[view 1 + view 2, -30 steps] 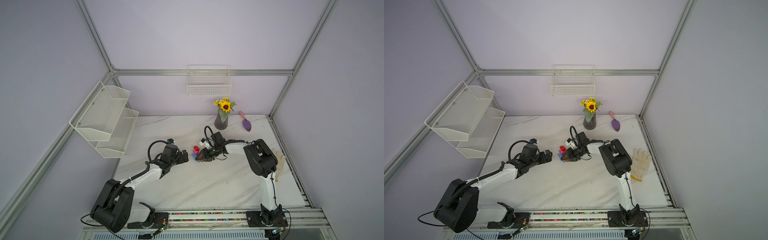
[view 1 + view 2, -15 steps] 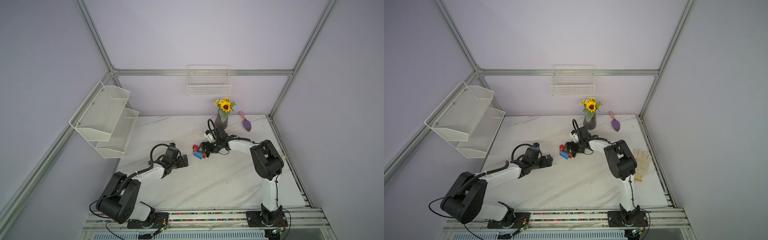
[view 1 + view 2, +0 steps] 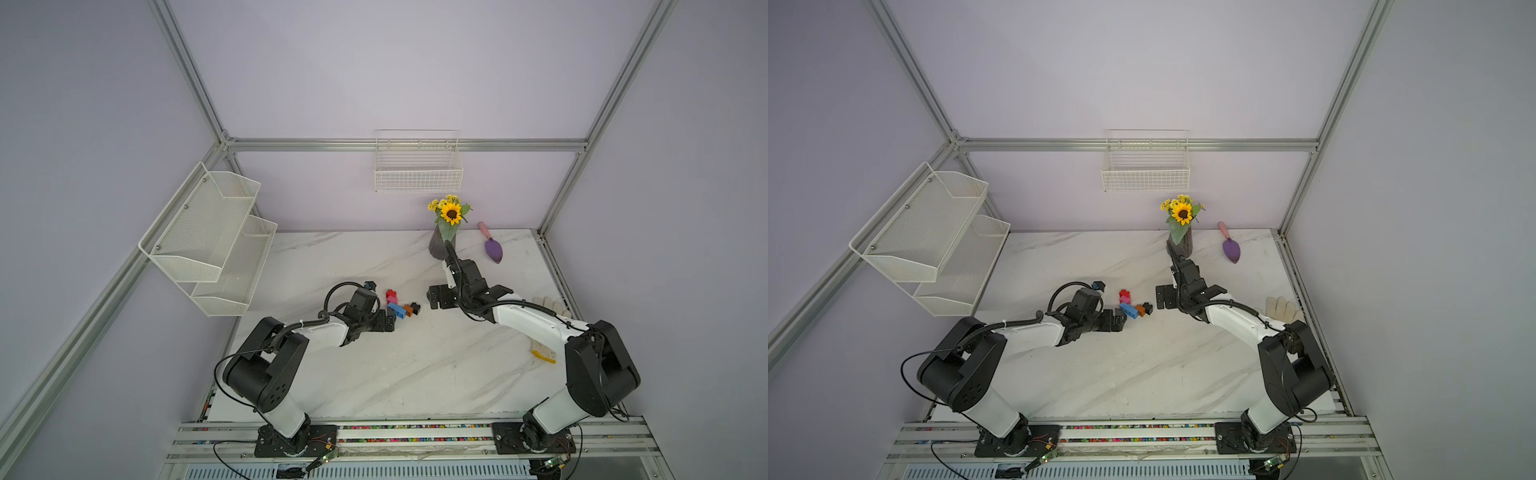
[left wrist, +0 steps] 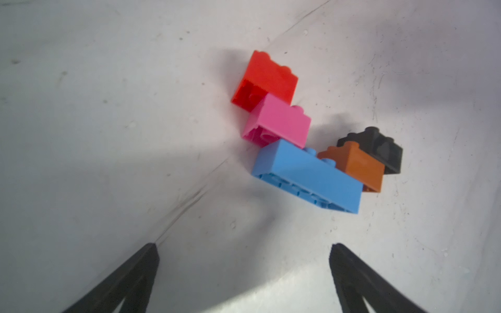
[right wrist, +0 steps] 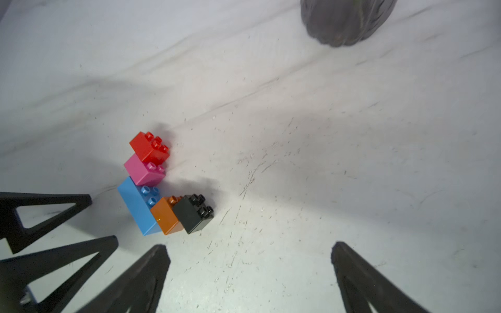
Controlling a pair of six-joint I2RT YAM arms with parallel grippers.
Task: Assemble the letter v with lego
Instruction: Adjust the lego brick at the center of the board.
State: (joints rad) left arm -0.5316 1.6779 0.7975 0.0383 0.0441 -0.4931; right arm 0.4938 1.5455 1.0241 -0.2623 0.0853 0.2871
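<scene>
On the worktop your lego v lies just ahead of your left fingers, farther from your right fingers, both pairs wide and empty.

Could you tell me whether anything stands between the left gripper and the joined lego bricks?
Nothing visible does. In the left wrist view, only bare table lies between the open left gripper and the blue brick, the nearest part of the lego V.

Bare tabletop between letter v and right gripper; vase well apart.
</scene>
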